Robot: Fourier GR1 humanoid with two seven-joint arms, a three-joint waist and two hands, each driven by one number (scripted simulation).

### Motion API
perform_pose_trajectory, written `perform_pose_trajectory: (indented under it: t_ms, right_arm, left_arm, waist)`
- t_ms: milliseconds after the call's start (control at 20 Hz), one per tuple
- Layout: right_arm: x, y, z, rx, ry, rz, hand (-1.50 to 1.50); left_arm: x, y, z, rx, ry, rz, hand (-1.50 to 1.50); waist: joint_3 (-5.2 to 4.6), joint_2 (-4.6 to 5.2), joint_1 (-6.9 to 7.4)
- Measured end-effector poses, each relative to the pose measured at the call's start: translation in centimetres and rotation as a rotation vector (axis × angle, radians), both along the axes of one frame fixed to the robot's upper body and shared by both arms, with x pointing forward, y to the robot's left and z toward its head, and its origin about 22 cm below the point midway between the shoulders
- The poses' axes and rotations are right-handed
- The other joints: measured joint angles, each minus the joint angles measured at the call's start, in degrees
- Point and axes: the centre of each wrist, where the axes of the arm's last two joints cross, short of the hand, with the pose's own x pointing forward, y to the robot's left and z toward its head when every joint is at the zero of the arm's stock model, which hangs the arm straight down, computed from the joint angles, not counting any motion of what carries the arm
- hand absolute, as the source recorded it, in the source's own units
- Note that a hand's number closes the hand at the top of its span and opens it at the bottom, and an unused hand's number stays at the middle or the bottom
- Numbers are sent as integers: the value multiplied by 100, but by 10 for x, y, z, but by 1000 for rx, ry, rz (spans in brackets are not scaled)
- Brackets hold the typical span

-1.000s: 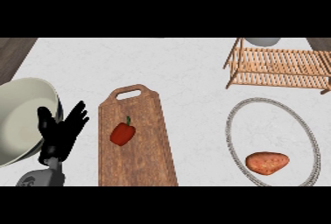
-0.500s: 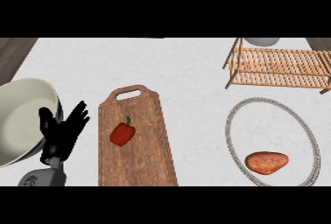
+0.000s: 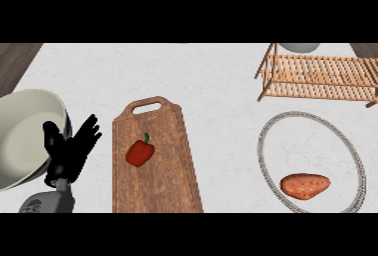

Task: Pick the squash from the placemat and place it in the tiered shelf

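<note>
head view: the squash (image 3: 305, 186) lies at 4 o'clock inside the oval placemat (image 3: 310, 116), untouched. the tiered shelf (image 3: 317, 75) stands at 2 o'clock. the grasp would best come from the right side, closing round the squash's middle, then lifting toward 12. the left hand (image 3: 70, 150) rests at 8 o'clock, fingers straight, holding nothing. the right hand is out of view, and the shelf's right end is cut off.

Left of the cutting board (image 3: 159, 185), the bowl (image 3: 22, 135) runs off the view's side with part of its rim hidden behind the left hand (image 3: 70, 150), the board's near end is cut off below, and far to its upper right a grey thing (image 3: 299, 47), too cropped to name, sits behind the tiered shelf (image 3: 317, 75).
</note>
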Motion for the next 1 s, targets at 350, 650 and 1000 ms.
perform_pose_trajectory:
  t_ms: [350, 650, 1000]
  right_arm:
    - [-5, -10, 14, 266, -67, 16, -150]
    - [-19, -32, 31, 438, -162, -58, -150]
    - [-53, -81, 40, 489, -269, -274, -150]
  left_arm:
    - [-1, -6, 0, -3, 7, -5, 0]
    - [-5, 1, -2, 5, 2, 1, 0]
    - [-1, -2, 1, 6, -7, -2, 0]
  waist:
    - [0, -5, -2]
    - [4, -9, -15]
    - [6, 21, 19]
